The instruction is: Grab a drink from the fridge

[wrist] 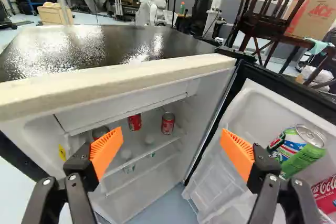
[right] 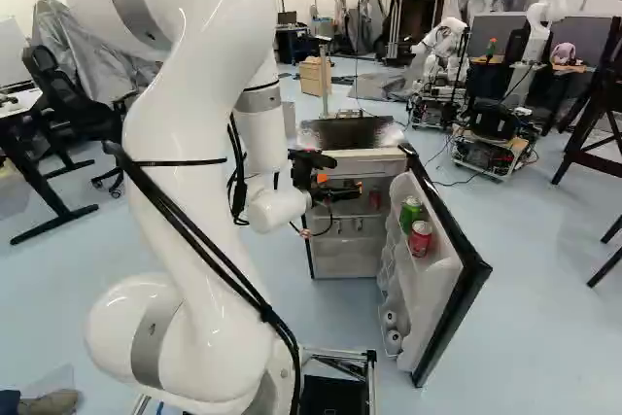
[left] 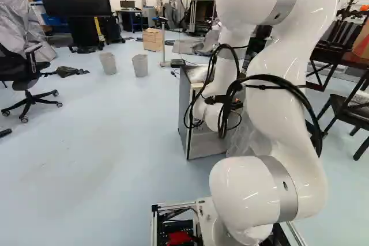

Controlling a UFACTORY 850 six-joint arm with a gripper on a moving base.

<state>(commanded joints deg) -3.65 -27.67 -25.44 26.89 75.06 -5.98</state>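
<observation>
The fingers (wrist: 106, 150) are spread, with nothing gripped. Wide apart, they should be lowered past the top edge (wrist: 121, 81) of the fridge (right: 342, 259) and eased in level, the door (wrist: 273, 98) untouched. Beside them, one green can (wrist: 296, 150) and one red can (wrist: 326, 193) are held by the door; ahead, three cans (wrist: 168, 124) are seen on the shelf (wrist: 137, 148).

My arm (left: 277, 110) is glossy white, built of thick, rounded segments with smooth grey bands (left: 279, 188) around the joints. Black cables (right: 264, 310) run along its outside. My gripper (right: 335, 190) is black, with silvery screws (wrist: 46, 181) and finely ridged orange pads (wrist: 106, 151).
</observation>
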